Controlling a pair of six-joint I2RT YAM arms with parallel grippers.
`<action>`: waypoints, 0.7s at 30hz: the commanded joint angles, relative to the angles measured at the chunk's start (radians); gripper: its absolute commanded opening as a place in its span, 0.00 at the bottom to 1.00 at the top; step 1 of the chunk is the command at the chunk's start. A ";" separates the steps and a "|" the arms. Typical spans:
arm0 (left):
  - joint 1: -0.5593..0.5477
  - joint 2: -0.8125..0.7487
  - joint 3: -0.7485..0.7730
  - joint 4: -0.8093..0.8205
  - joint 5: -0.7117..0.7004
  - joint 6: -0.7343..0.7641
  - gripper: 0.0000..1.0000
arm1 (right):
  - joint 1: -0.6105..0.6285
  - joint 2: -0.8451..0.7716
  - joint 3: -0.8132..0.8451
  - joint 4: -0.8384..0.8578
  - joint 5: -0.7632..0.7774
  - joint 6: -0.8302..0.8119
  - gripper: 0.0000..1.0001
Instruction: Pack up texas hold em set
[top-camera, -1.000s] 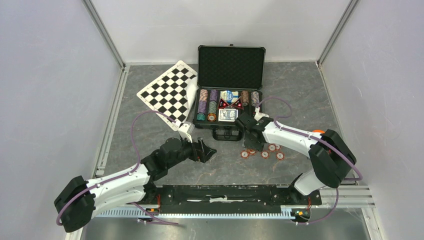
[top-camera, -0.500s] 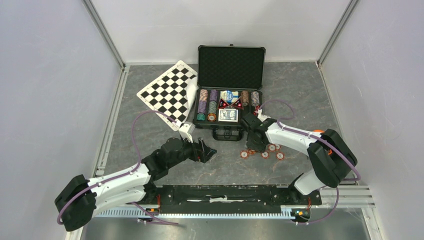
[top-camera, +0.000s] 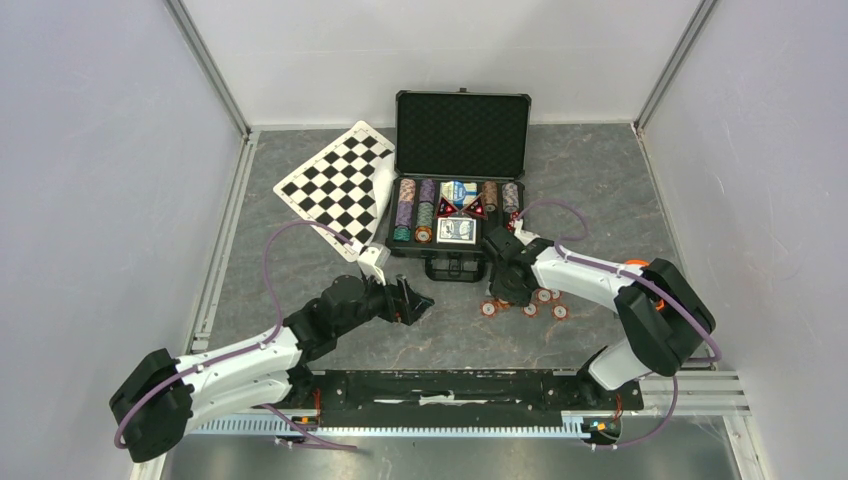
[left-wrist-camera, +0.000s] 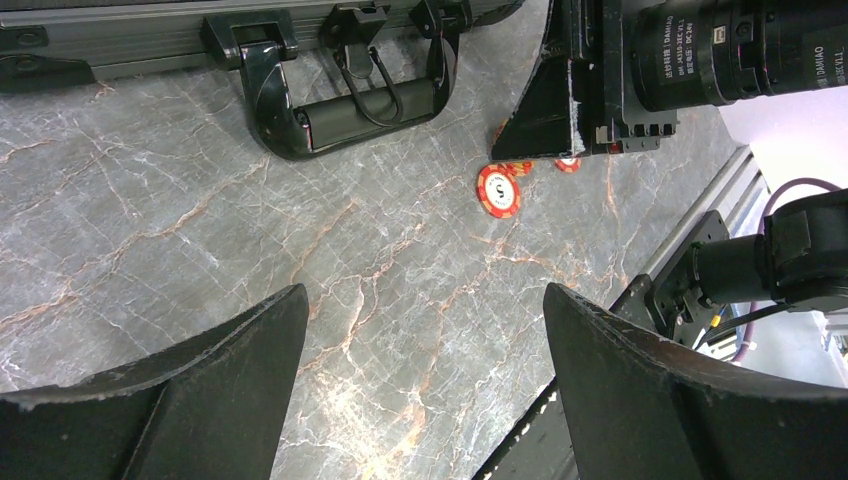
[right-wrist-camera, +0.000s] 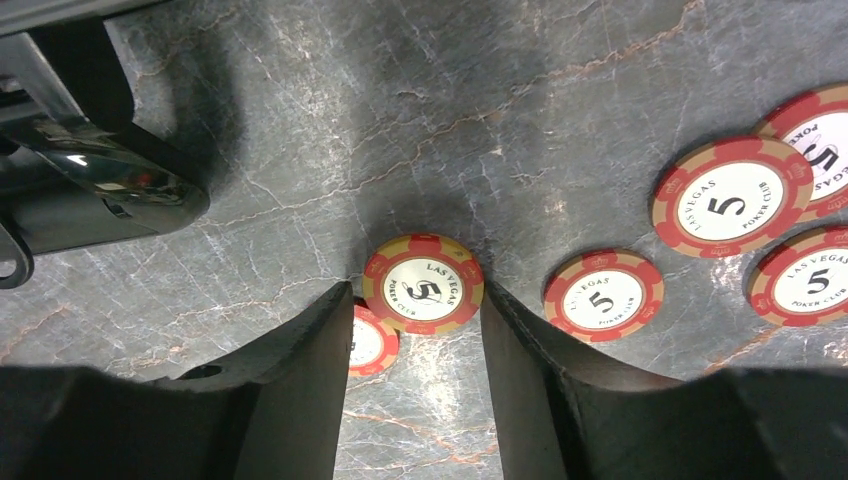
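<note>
Right gripper (right-wrist-camera: 415, 298) straddles one red chip (right-wrist-camera: 423, 290) on the table (right-wrist-camera: 250, 150), just near of the open case (top-camera: 462, 135); can't tell if it's pinching. Close square on the rim and clear the neighbour chip (right-wrist-camera: 372, 342) under one finger. Left gripper (left-wrist-camera: 425, 305) spread wide, empty.

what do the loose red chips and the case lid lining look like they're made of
loose chips: likely clay composite or plastic, matte, with moulded red-and-tan edge stripes and a printed white centre label. case lid lining: probably black foam, dull and dimpled, though too small to be sure.
</note>
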 joint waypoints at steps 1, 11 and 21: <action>0.005 0.003 0.002 0.042 0.011 0.041 0.93 | 0.002 -0.027 -0.017 0.012 -0.005 -0.004 0.56; 0.005 0.004 0.002 0.041 0.011 0.043 0.93 | -0.015 -0.087 0.022 -0.096 0.074 -0.019 0.61; 0.006 0.005 0.003 0.040 0.011 0.042 0.93 | -0.074 -0.241 -0.119 -0.118 0.079 -0.059 0.62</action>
